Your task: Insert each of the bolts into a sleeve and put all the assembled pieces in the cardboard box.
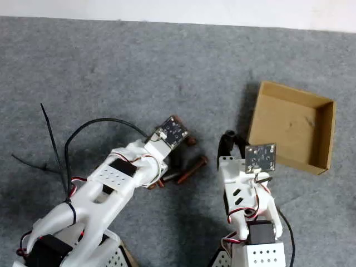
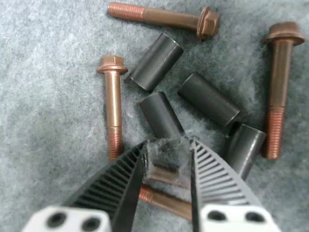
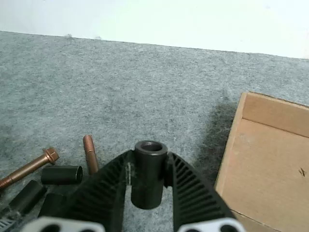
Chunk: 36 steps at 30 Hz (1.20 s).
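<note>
Grey carpet [image 1: 111,67], loose bolts [image 2: 113,104], sleeves [image 2: 207,99], held sleeve [image 3: 148,171], cardboard box [image 1: 289,125]

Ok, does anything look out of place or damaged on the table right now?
Nothing looks damaged or spilled. The one stray item is a thin black strip lying on the carpet, well apart from the bolts. The sleeve in the right gripper sits upright.

Cardboard box [image 1: 289,125] at right on grey carpet [image 1: 111,67], left arm [image 1: 111,189] lower left over bolts [image 1: 192,169], right arm [image 1: 247,194] lower right.
</note>
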Motion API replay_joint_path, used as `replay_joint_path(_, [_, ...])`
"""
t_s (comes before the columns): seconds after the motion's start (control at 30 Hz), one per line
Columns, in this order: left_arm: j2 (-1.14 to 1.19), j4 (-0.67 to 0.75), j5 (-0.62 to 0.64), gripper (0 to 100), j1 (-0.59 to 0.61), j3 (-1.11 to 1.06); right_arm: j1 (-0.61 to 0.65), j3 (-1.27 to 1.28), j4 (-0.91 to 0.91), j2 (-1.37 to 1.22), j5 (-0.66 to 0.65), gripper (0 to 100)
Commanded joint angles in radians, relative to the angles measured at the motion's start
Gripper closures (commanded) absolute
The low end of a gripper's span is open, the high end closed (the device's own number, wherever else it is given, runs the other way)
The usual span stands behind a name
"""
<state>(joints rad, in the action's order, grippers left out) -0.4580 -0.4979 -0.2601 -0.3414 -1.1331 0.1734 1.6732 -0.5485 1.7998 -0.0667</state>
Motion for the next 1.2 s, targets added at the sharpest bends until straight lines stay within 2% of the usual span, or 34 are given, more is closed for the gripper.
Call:
replay_joint_path(0.0, [-0.012, 0.017, -0.005, 86, -0.01, 0.039, 0.005, 0.051, 0.008, 0.007, -0.014, 99.1])
replay_joint_path(0.87, [-0.012, 0.018, -0.005, 86, -0.01, 0.039, 0.004, 0.051, 0.004, 0.007, -0.017, 99.1])
replay_joint_path(1.0, [-0.008, 0.02, -0.005, 86, -0.01, 0.039, 0.01, 0.036, -0.124, -0.004, -0.017, 99.1])
replay_joint_path(1.17, [-0.007, 0.02, -0.005, 86, -0.01, 0.039, 0.022, -0.013, -0.157, -0.021, -0.025, 99.1])
